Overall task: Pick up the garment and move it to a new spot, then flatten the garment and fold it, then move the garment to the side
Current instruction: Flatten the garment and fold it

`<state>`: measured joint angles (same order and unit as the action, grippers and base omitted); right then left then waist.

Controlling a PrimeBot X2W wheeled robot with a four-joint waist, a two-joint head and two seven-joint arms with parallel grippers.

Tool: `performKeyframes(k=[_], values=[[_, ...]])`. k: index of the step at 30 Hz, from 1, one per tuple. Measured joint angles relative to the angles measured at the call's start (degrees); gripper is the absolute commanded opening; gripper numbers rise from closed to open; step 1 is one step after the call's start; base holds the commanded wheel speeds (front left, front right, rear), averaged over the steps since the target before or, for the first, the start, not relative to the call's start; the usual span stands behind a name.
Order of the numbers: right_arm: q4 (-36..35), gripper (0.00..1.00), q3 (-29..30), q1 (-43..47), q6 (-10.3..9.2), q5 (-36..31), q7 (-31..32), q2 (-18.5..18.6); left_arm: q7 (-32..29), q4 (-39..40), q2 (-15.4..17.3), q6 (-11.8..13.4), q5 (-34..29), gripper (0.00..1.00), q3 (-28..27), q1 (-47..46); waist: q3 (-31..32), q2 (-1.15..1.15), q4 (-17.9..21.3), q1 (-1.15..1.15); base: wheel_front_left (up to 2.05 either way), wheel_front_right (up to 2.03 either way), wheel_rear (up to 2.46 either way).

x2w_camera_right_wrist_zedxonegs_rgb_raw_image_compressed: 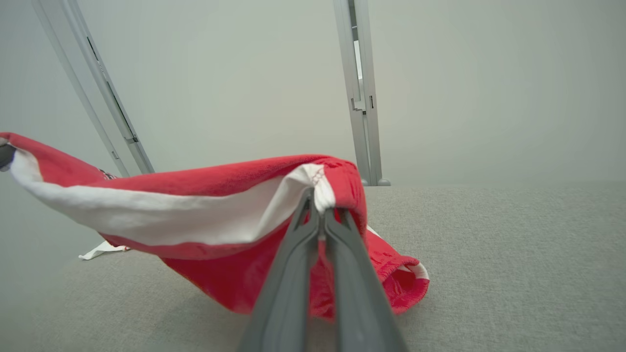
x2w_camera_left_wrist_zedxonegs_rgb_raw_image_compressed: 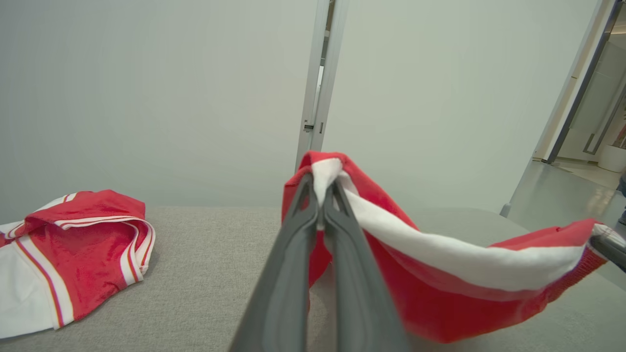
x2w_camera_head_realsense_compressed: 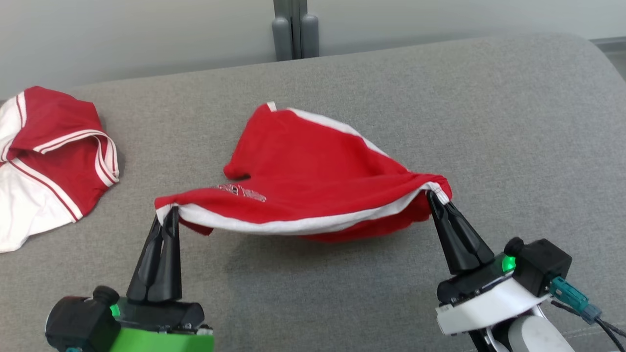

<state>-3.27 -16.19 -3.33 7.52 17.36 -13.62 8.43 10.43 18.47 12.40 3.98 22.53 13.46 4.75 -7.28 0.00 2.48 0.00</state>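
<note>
"Garment (x2w_camera_head_realsense_compressed: 313, 166) first: where is it?"

"Middle of the head view, red with a white band, strung between the two grippers. Its white-edged hem hangs in a shallow sag from one to the other. The rest trails up the frame onto the grey cushion (x2w_camera_head_realsense_compressed: 489, 122)."

"And the left gripper (x2w_camera_head_realsense_compressed: 168, 211)?"

"Lower left of the frame, fingers pressed together on the hem's left corner. In the left wrist view the white band is pinched right at the tips, and the cloth runs off toward the right edge of that frame."

"Right gripper (x2w_camera_head_realsense_compressed: 431, 195)?"

"Lower right, fingers likewise clamped on the hem's other corner, with cloth bunched over the tips. In its wrist view the red body drops below the pinch and touches the cushion."

"So the hem is lifted?"

"Lifted, yes, with a shadow beneath it. The far part lies on the cushion."

"Anything else about?"

"A second red-and-white garment (x2w_camera_head_realsense_compressed: 49, 156) lies crumpled at the left edge, well apart from the held one. A grey post (x2w_camera_head_realsense_compressed: 295, 29) stands at the top centre against the pale wall (x2w_camera_head_realsense_compressed: 146, 34)."
</note>
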Motion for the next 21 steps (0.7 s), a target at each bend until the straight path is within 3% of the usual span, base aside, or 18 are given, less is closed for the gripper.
performKeyframes(k=[5, 9, 14, 21], values=[[-8.22, 0.0, 1.11, 6.75, 0.0, -1.86, 5.25, 1.6, -2.82, 6.04, 0.69, 1.7, -0.8, 0.0, 1.18, 4.89, 2.75, 0.0, -1.01, 0.0, 0.0, 0.0, 0.0], [-9.15, 0.0, 1.92, 9.39, 0.0, -1.12, 6.77, 0.99, -3.78, 5.98, 0.7, 2.25, -0.03, 0.0, 1.08, 7.07, 2.48, 0.0, -1.69, 0.0, 0.0, 0.0, 0.0], [-4.63, 0.0, 1.57, 9.98, 0.0, 0.53, 6.39, -0.13, -3.77, 0.67, 0.44, 1.46, 2.53, 0.0, 0.75, 7.14, 0.7, 0.0, -1.63, 0.0, 0.0, 0.0, 0.0], [3.9, 0.0, 0.52, 7.2, 0.0, 2.32, 4.32, -0.89, -3.89, -10.13, 0.94, -1.83, 4.17, 0.0, 1.03, 0.86, -2.05, 0.0, -1.28, 0.0, 0.0, 0.0, 0.0]])
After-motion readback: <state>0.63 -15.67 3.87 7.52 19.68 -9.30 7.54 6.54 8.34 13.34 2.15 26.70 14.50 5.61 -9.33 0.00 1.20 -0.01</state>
